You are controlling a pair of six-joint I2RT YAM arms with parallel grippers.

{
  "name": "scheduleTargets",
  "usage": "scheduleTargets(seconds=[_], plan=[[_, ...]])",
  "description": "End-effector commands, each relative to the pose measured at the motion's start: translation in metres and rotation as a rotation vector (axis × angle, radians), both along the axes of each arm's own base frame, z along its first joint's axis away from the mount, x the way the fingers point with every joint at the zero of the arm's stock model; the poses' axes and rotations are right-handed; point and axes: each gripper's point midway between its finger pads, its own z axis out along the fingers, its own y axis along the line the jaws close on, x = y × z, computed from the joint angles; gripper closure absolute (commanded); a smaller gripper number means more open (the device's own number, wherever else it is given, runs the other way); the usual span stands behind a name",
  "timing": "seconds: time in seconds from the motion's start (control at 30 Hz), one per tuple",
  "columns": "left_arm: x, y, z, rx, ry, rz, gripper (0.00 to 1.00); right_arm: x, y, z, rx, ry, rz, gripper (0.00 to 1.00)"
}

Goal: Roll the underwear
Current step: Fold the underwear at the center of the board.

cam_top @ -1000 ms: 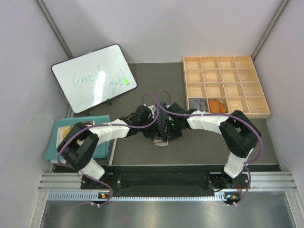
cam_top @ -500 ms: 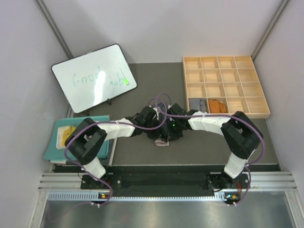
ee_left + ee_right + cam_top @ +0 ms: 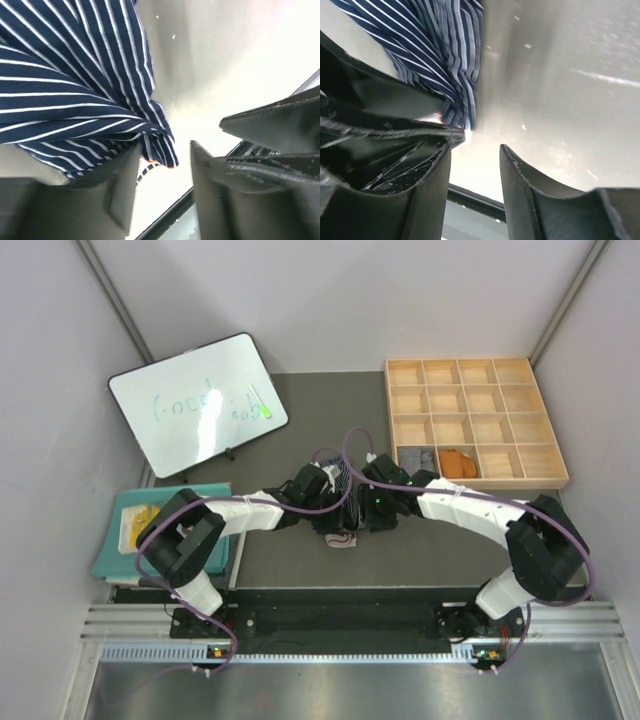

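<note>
The dark navy white-striped underwear (image 3: 343, 536) lies bunched on the grey mat at the middle, mostly hidden under both wrists. In the left wrist view it (image 3: 75, 85) fills the upper left, a corner hanging by the left finger (image 3: 122, 190). My left gripper (image 3: 165, 170) (image 3: 335, 502) is open, with the end of the cloth between the jaws. My right gripper (image 3: 475, 155) (image 3: 362, 508) is open too, and the cloth (image 3: 440, 50) sits just beyond its left finger. The grey pair (image 3: 415, 458) and the rust-orange pair (image 3: 458, 462) lie rolled in neighbouring tray compartments.
A wooden compartment tray (image 3: 475, 420) stands at the back right. A whiteboard (image 3: 198, 403) leans at the back left. A teal mat (image 3: 125, 550) with a booklet lies at the left edge. The two grippers' fingers nearly touch each other.
Both grippers have opened and let go of the navy underwear. The right arm's elbow has swung out to the right; the left gripper moved in towards the middle.
</note>
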Motion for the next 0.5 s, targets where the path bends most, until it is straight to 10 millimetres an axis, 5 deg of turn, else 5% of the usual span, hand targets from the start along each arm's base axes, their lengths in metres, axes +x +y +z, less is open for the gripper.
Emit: scheduleTargets(seconds=[0.0,0.27,0.47], plan=[[-0.002,-0.013,0.028,-0.090,-0.058,-0.053,0.45,-0.005,-0.013,0.004,-0.013,-0.024,-0.042,0.56],[0.001,-0.021,0.054,-0.148,-0.103,-0.073,0.36,-0.010,-0.029,0.018,0.025,-0.064,-0.102,0.54],[0.001,-0.017,0.082,-0.171,-0.152,-0.073,0.32,-0.005,-0.024,0.032,0.097,-0.099,-0.116,0.47]])
